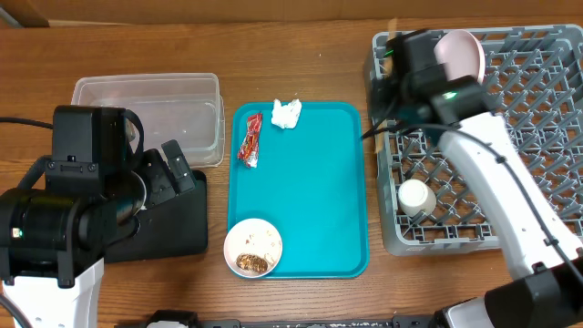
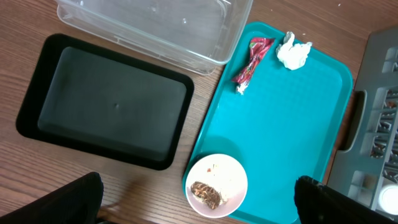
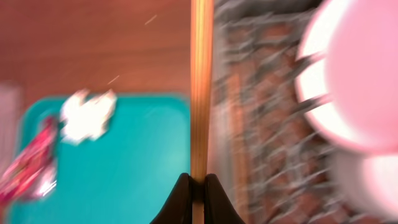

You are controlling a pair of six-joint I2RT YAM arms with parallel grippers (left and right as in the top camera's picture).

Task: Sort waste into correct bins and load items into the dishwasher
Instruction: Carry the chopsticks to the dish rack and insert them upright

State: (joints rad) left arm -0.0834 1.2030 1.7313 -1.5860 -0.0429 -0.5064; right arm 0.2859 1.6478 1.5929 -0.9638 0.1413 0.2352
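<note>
My right gripper [image 3: 198, 186] is shut on wooden chopsticks [image 3: 201, 93] and sits at the grey dish rack's [image 1: 537, 118] far left corner, also in the overhead view [image 1: 393, 50]. A pink plate [image 1: 460, 55] stands in the rack and a white cup [image 1: 414, 198] lies in it. On the teal tray [image 1: 319, 200] lie a red wrapper [image 1: 250, 141], a white tissue [image 1: 287, 113] and a small bowl [image 1: 253, 247] holding brown and pale food scraps [image 2: 207, 194]. My left gripper [image 2: 199, 198] is open and empty, high above the black tray [image 2: 106, 99].
The clear tub [image 1: 150, 114] stands behind the black tray [image 1: 178, 228] at the left. The teal tray's right edge lies close to the rack. Bare wooden table [image 1: 301, 46] runs along the back. The right wrist view is blurred.
</note>
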